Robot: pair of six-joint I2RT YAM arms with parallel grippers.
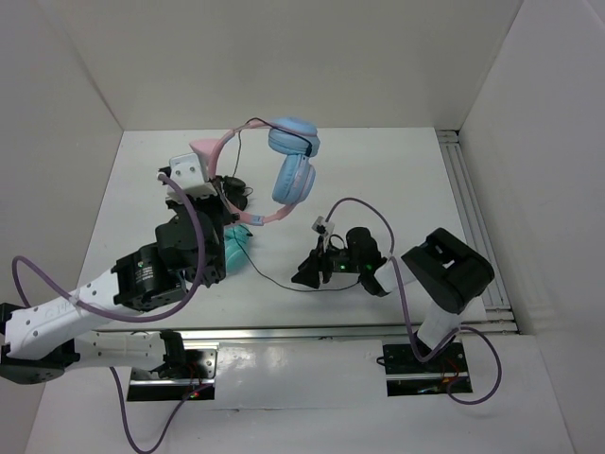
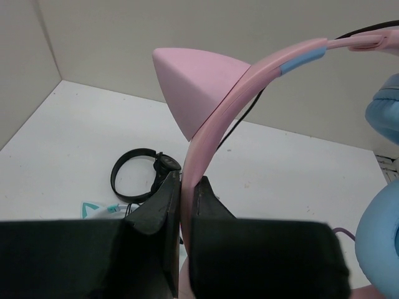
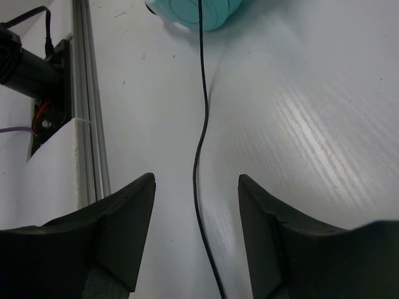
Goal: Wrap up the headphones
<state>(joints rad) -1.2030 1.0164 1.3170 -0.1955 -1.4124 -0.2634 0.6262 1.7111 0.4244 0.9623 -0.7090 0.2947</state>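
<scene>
Headband pinned: the left pincer (image 2: 186, 190) is clenched on the pink headband (image 2: 249, 75) of the headphones (image 1: 293, 165), its two black fingers pressed flat against either face of the band. From that grip the band rises and curves off to the pincer's right, with one pink cat ear (image 2: 193, 84) standing just above the fingertips. The light blue ear cups (image 2: 380, 249) hang farther right of the pincer, clear of the table (image 1: 397, 180) in the overhead view. Beyond and below the left pincer, slightly to its left, a pair of small black headphones (image 2: 134, 174) lies flat on the table, and a bit of the teal headphones (image 2: 93, 208) shows beside it.

The right pincer (image 3: 196, 187) is released — its fingers stand well apart, low over the table. The thin black cable (image 3: 199, 137) runs lengthwise through the gap between them and touches neither finger. Straight ahead of this pincer the cable reaches the teal headphones, and an aluminium rail (image 3: 87, 124) runs along its left side.
</scene>
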